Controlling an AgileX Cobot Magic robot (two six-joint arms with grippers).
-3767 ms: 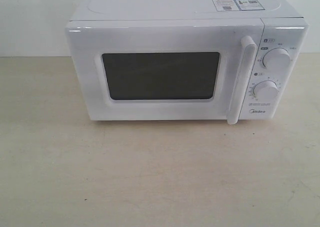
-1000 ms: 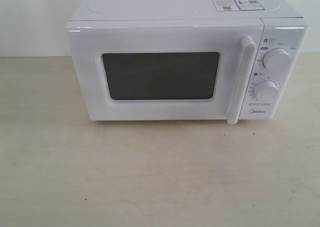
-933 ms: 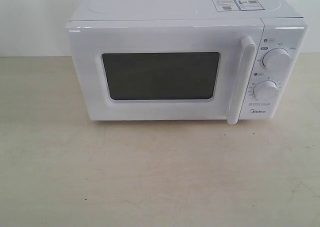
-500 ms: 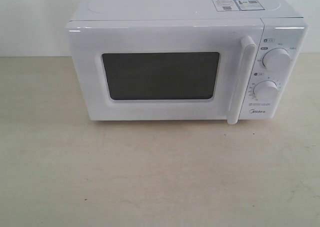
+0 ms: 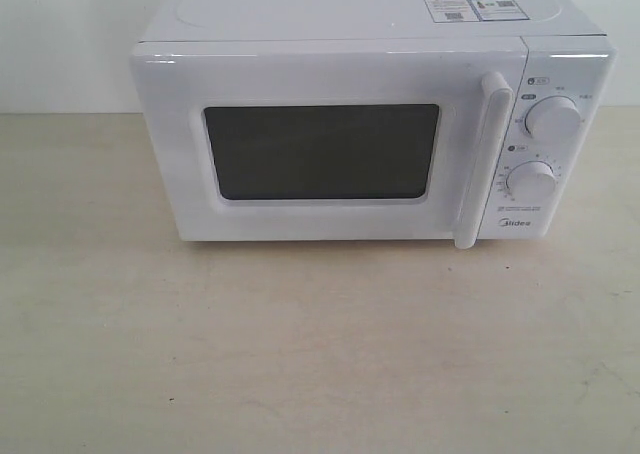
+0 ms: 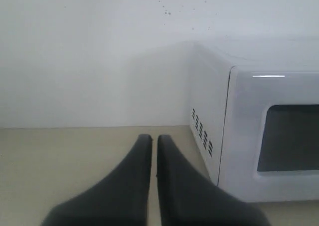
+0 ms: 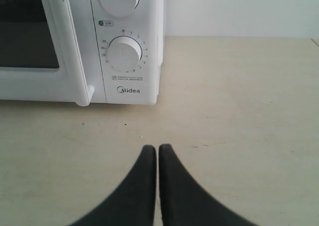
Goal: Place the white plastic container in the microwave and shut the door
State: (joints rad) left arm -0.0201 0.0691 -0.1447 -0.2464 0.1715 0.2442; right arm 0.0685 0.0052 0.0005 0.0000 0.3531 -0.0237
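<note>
The white Midea microwave (image 5: 370, 124) stands at the back of the table, its door (image 5: 320, 149) closed, with a dark mesh window and a vertical bar handle (image 5: 484, 159). The white plastic container shows in no view. My left gripper (image 6: 150, 139) is shut with nothing in it, off the microwave's vented side (image 6: 202, 136). My right gripper (image 7: 158, 149) is shut and empty above the tabletop, in front of the lower knob (image 7: 125, 54). Neither gripper appears in the exterior view.
The beige tabletop (image 5: 320, 344) spreads in front of the microwave and to both sides. A white wall (image 6: 89, 56) rises behind it. Two round knobs (image 5: 553, 117) and a label sticker (image 5: 472, 8) sit on the microwave.
</note>
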